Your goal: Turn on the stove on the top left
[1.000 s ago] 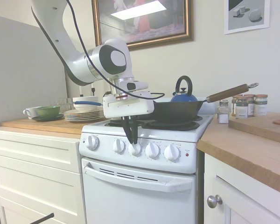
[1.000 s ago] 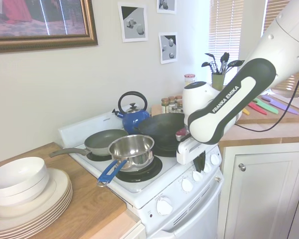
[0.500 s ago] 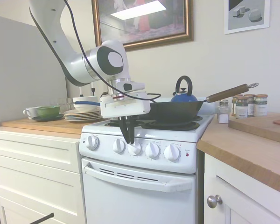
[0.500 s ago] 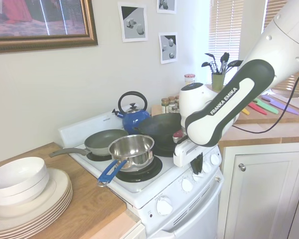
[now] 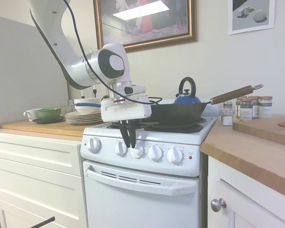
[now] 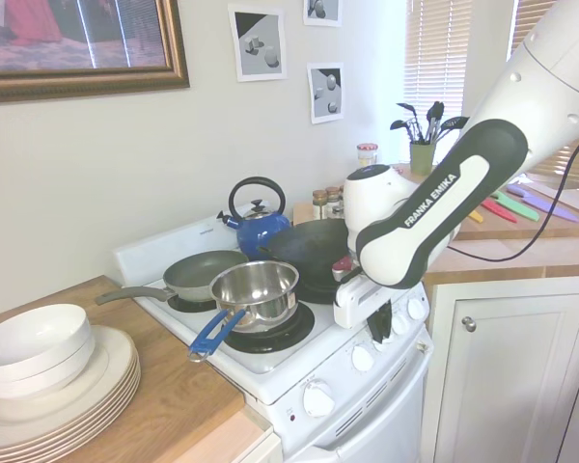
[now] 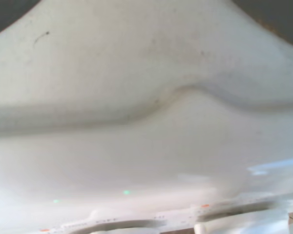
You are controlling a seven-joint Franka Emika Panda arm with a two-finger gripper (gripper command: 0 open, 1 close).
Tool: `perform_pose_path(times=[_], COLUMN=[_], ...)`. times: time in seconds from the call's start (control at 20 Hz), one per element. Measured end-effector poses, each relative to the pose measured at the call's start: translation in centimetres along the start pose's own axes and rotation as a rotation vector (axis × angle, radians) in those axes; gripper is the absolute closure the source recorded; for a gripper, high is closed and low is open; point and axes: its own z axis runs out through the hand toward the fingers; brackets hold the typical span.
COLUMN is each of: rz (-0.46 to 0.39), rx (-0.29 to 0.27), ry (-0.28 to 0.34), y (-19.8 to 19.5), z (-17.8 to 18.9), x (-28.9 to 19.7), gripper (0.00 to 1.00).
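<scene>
The white stove [image 5: 147, 137] stands between wooden counters, with five round white knobs in a row on its front panel. My gripper [image 5: 128, 145] hangs down in front of that panel. Its dark fingers [image 5: 125, 137] are close together, with nothing between them. The tips sit between the second knob [image 5: 120, 148] and the third knob [image 5: 137, 151] from the left. A small red light [image 5: 190, 157] shows at the panel's right end. In the second exterior view the gripper [image 6: 378, 330] is at the stove's [image 6: 299, 386] front edge. The wrist view shows a blurred white stove surface [image 7: 146, 122], with dark edges in the top corners and knobs at the bottom.
A black wok [image 5: 180, 114] with a wooden handle and a blue kettle [image 5: 187, 97] sit on the right burners. A steel saucepan [image 6: 256, 289] and a frying pan [image 6: 203, 275] sit on the others. Stacked plates with a bowl [image 6: 39, 362] and spice jars [image 5: 251, 107] flank the stove.
My gripper has slid left along the knob row, from over the third knob to the gap between the second and third knobs. The fingers look unchanged.
</scene>
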Motion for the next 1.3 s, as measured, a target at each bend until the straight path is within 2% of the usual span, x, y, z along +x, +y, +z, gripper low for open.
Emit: perform_pose_path(times=[0.65,1.3], rz=[-0.009,0.040], rx=[0.003,0.020], ry=[0.002,-0.035], y=[-0.4,-0.2], z=[-0.1,1.1], x=[-0.3,-0.2], gripper=[1.00,1.00])
